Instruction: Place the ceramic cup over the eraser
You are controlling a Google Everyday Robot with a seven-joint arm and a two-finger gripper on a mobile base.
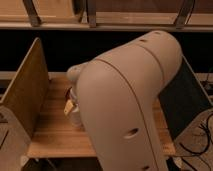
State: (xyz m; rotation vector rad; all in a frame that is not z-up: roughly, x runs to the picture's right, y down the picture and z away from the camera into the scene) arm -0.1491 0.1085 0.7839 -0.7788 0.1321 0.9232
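The ceramic cup (75, 117) is a small pale beige shape standing on the wooden table (52, 132), left of centre, half covered by my arm. My gripper (75, 102) is at the arm's end directly above the cup, and the big beige arm shell (125, 105) hides most of it. I cannot tell whether it holds the cup. The eraser is hidden behind the arm.
A red-brown bowl (69, 92) peeks out just behind the cup. A pale cream oblong part of my gripper shows beside it. A tall wooden side panel (25, 87) walls the table's left, and a dark panel (185, 100) walls the right. Shelves run along the back.
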